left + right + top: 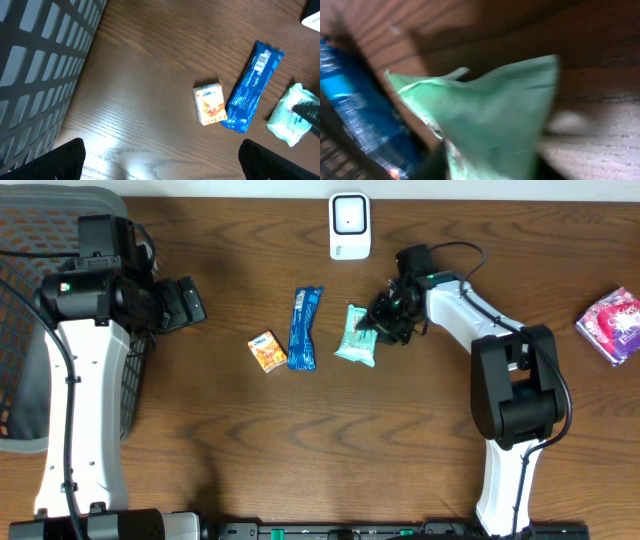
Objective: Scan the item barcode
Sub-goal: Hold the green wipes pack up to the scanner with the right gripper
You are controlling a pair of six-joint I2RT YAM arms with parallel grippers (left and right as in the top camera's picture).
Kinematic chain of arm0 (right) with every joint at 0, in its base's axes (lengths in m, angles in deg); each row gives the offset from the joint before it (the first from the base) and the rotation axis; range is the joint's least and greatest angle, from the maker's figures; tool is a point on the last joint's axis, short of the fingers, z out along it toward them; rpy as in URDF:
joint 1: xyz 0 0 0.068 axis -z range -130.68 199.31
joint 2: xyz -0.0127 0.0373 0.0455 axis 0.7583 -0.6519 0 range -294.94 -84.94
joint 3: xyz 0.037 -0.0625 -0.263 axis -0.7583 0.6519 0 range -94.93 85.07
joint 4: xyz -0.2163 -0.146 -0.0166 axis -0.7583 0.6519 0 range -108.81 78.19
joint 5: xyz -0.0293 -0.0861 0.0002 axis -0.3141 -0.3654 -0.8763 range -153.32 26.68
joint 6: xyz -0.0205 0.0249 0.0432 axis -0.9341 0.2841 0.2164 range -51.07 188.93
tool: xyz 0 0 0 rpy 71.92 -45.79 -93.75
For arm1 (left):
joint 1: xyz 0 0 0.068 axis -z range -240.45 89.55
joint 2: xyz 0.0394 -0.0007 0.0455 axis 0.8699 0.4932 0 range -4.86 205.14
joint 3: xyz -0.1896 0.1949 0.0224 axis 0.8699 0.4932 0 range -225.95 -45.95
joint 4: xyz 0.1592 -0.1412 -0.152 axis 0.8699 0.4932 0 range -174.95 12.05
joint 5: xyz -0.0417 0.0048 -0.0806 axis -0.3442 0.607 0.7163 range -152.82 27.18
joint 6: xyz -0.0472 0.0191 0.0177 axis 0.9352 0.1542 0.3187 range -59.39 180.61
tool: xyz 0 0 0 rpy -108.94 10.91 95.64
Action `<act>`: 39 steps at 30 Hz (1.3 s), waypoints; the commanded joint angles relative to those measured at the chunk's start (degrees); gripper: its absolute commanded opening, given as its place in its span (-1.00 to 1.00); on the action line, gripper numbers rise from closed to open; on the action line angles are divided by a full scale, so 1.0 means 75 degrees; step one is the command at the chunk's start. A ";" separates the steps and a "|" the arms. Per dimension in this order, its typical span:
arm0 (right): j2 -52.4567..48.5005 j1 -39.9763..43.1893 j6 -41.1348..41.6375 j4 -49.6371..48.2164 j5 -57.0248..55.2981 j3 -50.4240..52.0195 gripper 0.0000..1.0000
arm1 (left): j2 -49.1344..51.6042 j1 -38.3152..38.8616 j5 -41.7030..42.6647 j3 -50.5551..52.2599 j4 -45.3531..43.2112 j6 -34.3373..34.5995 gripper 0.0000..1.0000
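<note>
Green packet (354, 338) — right gripper (377, 329) touching its edge.

table (330, 440): grained wood | blue wrapper (304, 330): glossy plastic | green packet (356, 337): matt

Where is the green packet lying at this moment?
In the overhead view the green packet lies near the middle of the table, just right of the blue packet and below the white scanner, with the right gripper at its right edge.
</note>
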 commanded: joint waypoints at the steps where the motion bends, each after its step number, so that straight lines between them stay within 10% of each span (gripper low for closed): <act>1: -0.0248 -0.0143 -0.0061 -0.0140 -0.0734 0.0172 -0.98 | -0.0003 -0.0020 -0.0073 -0.0012 0.0020 -0.0041 0.96; 14: 0.0006 0.0341 -0.0061 -0.0720 0.1029 -0.1609 -0.98 | -0.0003 -0.0020 -0.0073 -0.0012 0.0020 -0.0041 0.96; 19: 0.0003 0.0204 0.0469 -0.3235 0.0303 -0.2127 -0.97 | -0.0003 -0.0020 -0.0073 -0.0012 0.0020 -0.0041 0.96; 39: -0.0216 -0.0015 0.1673 -0.5257 -0.2401 -0.2145 -0.98 | -0.0003 -0.0020 -0.0073 -0.0012 0.0020 -0.0041 0.96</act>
